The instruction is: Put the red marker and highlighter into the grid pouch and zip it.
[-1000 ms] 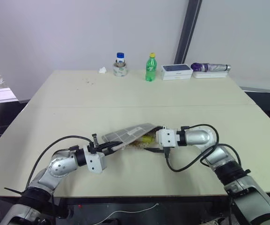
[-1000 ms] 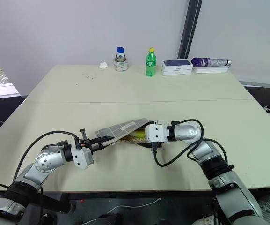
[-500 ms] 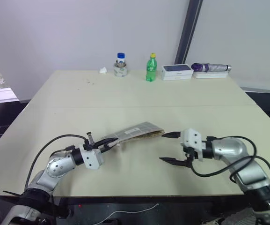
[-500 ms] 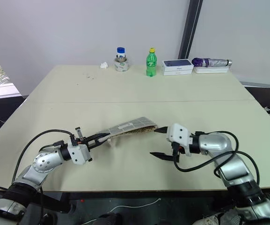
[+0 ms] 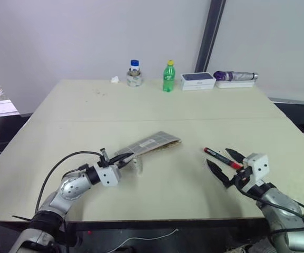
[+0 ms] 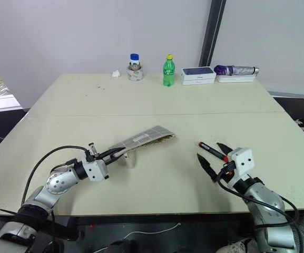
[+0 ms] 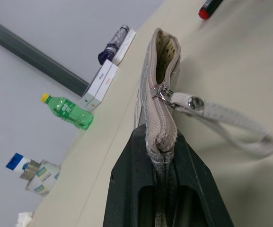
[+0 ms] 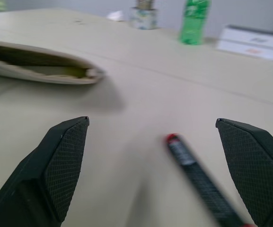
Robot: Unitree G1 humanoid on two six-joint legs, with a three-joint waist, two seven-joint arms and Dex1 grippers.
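Observation:
The grid pouch [image 5: 150, 144] lies slanted across the middle of the table, and my left gripper [image 5: 121, 157] is shut on its near zipper end. The pouch's strap [image 7: 231, 124] hangs beside the zipper pull [image 7: 162, 92]. Its far end gapes open, with a sliver of yellow inside [image 8: 74, 71] that looks like the highlighter. The red marker [image 5: 222, 158] lies on the table to the right of the pouch. My right gripper [image 5: 224, 163] is open, level, with its fingers either side of the marker's near end and not touching it.
Along the table's far edge stand a blue-capped jar [image 5: 135, 74], a green bottle [image 5: 168, 77], a white box [image 5: 197, 80] and a purple folded umbrella [image 5: 236, 76]. A crumpled tissue [image 5: 115, 79] lies left of the jar. The near table edge runs just behind both grippers.
My right gripper has drawn out of the pouch's mouth and swung right, towards the near edge. The yellow pen seen at the mouth now lies inside. The left gripper keeps its hold.

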